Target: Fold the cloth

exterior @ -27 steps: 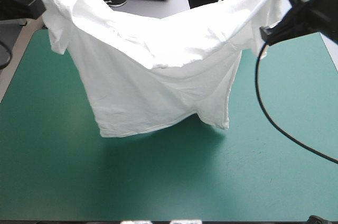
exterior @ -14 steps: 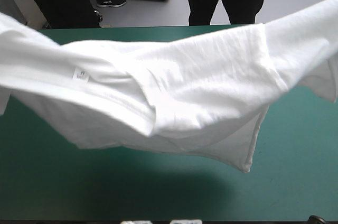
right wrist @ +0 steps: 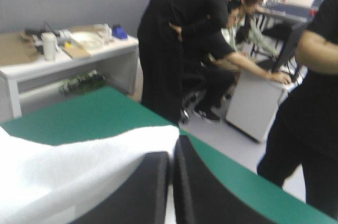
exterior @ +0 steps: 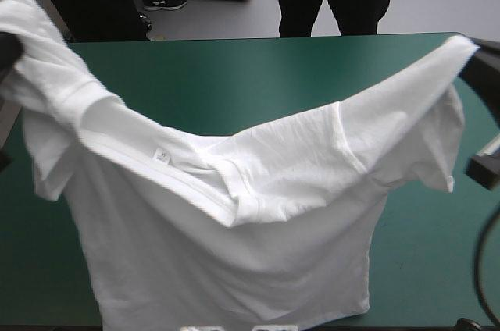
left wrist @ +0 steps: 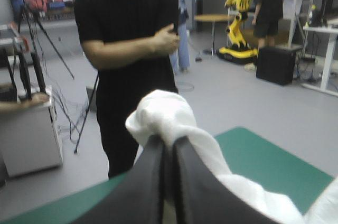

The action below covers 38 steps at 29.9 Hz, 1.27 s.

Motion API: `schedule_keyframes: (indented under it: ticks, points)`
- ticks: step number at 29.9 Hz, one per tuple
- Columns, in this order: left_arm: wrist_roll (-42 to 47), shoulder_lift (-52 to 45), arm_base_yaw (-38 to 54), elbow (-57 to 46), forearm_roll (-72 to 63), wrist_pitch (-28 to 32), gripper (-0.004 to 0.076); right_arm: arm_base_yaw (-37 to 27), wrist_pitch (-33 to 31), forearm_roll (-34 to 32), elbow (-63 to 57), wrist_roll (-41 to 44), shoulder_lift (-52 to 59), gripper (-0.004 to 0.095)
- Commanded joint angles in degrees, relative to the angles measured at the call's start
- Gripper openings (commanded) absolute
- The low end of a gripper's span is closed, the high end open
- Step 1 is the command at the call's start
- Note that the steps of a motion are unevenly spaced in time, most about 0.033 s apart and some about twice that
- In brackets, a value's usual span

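Teal-green table cover [exterior: 234,73] shows beneath and beyond the T-shirt [exterior: 234,237], which hangs in the air, stretched between both arms. Nearest, toward six o'clock, its hem hangs lowest, close over the table's near edge. Farther in, the collar with its label sags at the middle. Farthest, the shoulders rise toward nine and three o'clock. The left gripper [left wrist: 171,142] pinches one shoulder, its black fingers all but closed on a bunched fold; the right gripper [right wrist: 171,152] clamps the other likewise. I judge this to be the spreading step. Next, both arms should lower together with the cloth taut, laying it flat before any fold.
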State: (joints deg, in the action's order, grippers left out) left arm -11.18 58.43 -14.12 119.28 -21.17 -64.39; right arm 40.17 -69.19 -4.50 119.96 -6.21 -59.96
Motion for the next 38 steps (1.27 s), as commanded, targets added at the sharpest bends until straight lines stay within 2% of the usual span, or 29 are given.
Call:
schedule_keyframes:
  ticks: [1, 6, 8, 10, 20, 25, 38]
  points:
    - [0.56, 1.61, -0.20, -5.91, 0.56, 5.63, -0.0018, -0.08, 4.16, -9.76, -6.81, 2.34, -2.09, -0.0018]
    - [0.85, 4.96, -0.20, -14.86, 5.29, 10.90, -0.0018, -0.08, 4.81, -27.37, -16.78, 7.67, -7.65, -0.0017]
    - [1.33, 7.51, -0.20, -17.20, 7.28, 12.85, -0.0018, -0.34, 4.94, -31.62, -17.67, 8.54, -10.86, -0.0017]
    - [1.73, 10.69, -0.20, -18.00, 8.56, 14.38, -0.0018, -2.10, 6.13, -32.74, -17.56, 8.54, -14.71, -0.0017]
    - [2.30, 25.10, -0.10, -18.00, 12.10, 26.09, -0.0018, -15.48, 17.47, -22.51, -17.45, 8.78, -25.45, -0.0018]
    - [2.30, 30.71, -0.10, -17.87, 12.10, 29.85, -0.0018, -21.05, 22.10, -17.56, -17.45, 6.94, -29.09, -0.0018]
    - [2.30, 41.65, -0.10, -17.75, 12.14, 38.67, -0.0018, -27.06, 28.17, -8.63, -15.16, 2.91, -40.76, -0.0018]
